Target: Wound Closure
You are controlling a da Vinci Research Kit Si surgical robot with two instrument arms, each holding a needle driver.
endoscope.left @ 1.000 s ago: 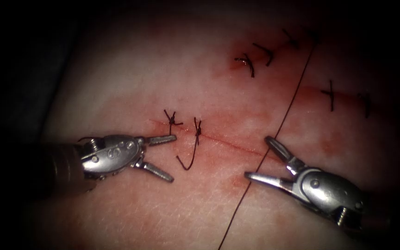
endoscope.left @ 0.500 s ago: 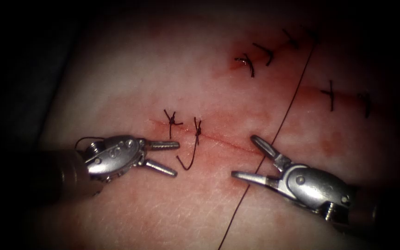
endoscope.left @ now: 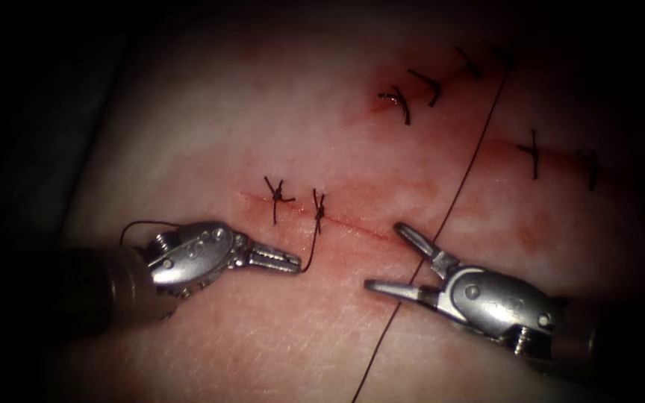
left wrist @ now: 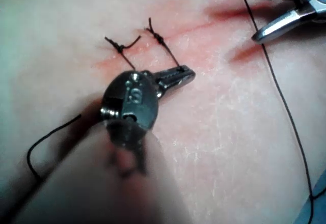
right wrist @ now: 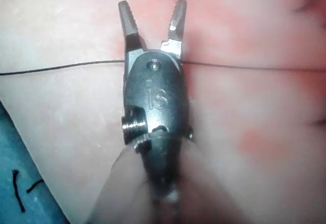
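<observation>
My left tool clamps the knot's long dark thread tail; my right tool gapes, holding nothing.

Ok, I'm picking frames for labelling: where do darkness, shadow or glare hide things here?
Endoscope view: edges fall black, light pools on the tissue; glints on the left tool, shut on a stitch's thread tail, and on the open, empty right tool. Left wrist view: a shadow lies on the tissue beside that tool.

The left claw was clamped on the tail of thread hanging from the second knot on the cut. The right claw gaped, empty, astride a long thread crossing the tissue.
</observation>
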